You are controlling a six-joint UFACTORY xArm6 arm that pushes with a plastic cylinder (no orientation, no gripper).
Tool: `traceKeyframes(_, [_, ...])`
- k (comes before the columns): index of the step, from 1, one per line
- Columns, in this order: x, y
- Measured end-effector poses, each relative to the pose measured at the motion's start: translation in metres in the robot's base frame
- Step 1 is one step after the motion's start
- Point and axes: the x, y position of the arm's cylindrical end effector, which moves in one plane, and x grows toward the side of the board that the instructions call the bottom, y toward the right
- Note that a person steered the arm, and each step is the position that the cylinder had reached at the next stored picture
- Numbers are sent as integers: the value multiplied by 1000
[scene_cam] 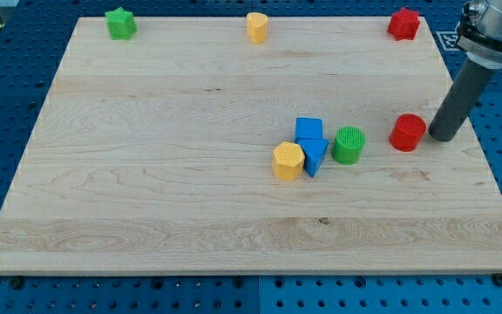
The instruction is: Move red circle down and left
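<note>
The red circle (407,133) is a short red cylinder at the right of the wooden board (146,192). My tip (441,137) rests on the board just to the right of the red circle, very close to it, perhaps touching. The dark rod rises up and to the right out of the view. To the left of the red circle stands a green circle (349,145).
A blue cube (308,130), a blue block (313,155) and a yellow hexagon (288,161) cluster left of the green circle. Along the top edge stand a green star (120,23), a yellow block (257,27) and a red star (403,23).
</note>
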Motion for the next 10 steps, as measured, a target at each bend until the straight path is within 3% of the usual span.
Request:
traceKeyframes(1, [-27,11])
traceKeyframes(3, [-26,-31])
traceKeyframes(6, [67,-58])
traceKeyframes(10, [74,-91])
